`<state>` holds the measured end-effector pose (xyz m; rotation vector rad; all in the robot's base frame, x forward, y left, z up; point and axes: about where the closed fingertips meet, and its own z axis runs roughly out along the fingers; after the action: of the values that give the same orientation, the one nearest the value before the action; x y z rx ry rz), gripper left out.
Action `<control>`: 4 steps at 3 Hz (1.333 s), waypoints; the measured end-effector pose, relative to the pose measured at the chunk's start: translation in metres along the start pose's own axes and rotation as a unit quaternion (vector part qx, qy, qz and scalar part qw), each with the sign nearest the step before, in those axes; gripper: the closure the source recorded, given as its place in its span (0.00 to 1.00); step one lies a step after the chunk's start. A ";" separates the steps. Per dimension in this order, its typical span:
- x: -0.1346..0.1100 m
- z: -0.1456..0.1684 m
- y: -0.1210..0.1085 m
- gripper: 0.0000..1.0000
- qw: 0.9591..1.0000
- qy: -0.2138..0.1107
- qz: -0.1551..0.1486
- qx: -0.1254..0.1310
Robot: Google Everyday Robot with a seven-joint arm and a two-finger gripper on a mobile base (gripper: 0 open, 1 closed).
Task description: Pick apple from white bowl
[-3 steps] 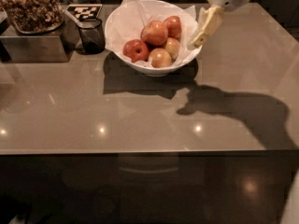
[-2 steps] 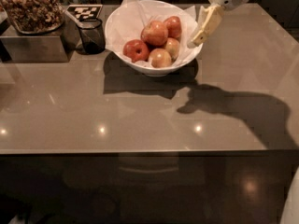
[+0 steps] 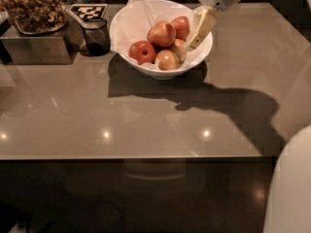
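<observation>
The white bowl, lined with crumpled white paper, stands at the back middle of the table. It holds several apples. The largest, orange-red apple lies near the bowl's middle, on top of the others. A smaller deep-red apple lies at its left front, and yellowish apples lie at the front right. My gripper reaches down from the upper right over the bowl's right rim. Its tip is beside the yellowish apples, just right of the large apple, and holds nothing that I can see.
A dark glass cup stands just left of the bowl. A metal box with a tray of nuts is at the far left, with a black-and-white marker tag behind the cup. A white robot part fills the lower right corner.
My gripper has moved left and deeper into the bowl, closer to the apples. The bowl and apples have not moved.
</observation>
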<state>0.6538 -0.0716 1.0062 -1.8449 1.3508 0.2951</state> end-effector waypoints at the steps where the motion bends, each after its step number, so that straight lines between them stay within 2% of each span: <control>1: -0.004 0.031 -0.017 0.00 0.999 -0.001 -0.037 -0.022; 2: -0.006 0.035 -0.023 0.00 0.999 -0.003 -0.043 -0.020; 3: 0.005 0.038 -0.021 0.00 0.999 0.010 -0.026 -0.018; 4: 0.024 0.047 -0.027 0.00 0.999 0.046 -0.020 -0.018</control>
<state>0.6995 -0.0512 0.9740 -1.9341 1.3763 0.2186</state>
